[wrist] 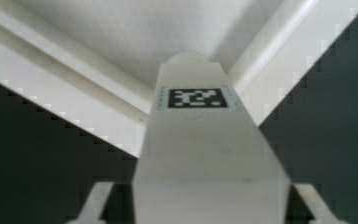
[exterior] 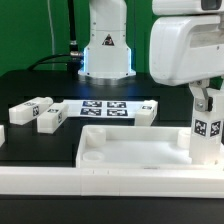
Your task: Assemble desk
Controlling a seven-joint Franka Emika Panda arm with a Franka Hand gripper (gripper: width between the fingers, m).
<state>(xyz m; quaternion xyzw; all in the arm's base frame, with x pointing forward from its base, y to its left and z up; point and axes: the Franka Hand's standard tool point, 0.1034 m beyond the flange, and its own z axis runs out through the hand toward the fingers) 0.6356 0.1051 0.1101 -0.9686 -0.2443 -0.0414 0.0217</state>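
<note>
Exterior view. Shows the gripper [exterior: 205, 100] clenched on 1 desk leg [exterior: 208, 134], held upright with a tagged face toward the camera. Places that leg at the exterior view's right end of the desk slab [exterior: 130, 152], low beside the raised rim; cannot tell whether touching. Shows the slab lying flat on the black table [exterior: 40, 85], rim up, with the long white border rail [exterior: 90, 185] along its camera side. Locates loose leg 1 [exterior: 30, 108] and loose leg 2 [exterior: 50, 120] near each other at the exterior view's left of the marker board [exterior: 105, 107], and loose leg 3 [exterior: 148, 107] just beside its right end.

Wrist view. Shows the held leg between 2 fingers [wrist: 101, 203], 1 tag [wrist: 197, 98] near its far end, aimed at an inner corner of the slab's rim.
</note>
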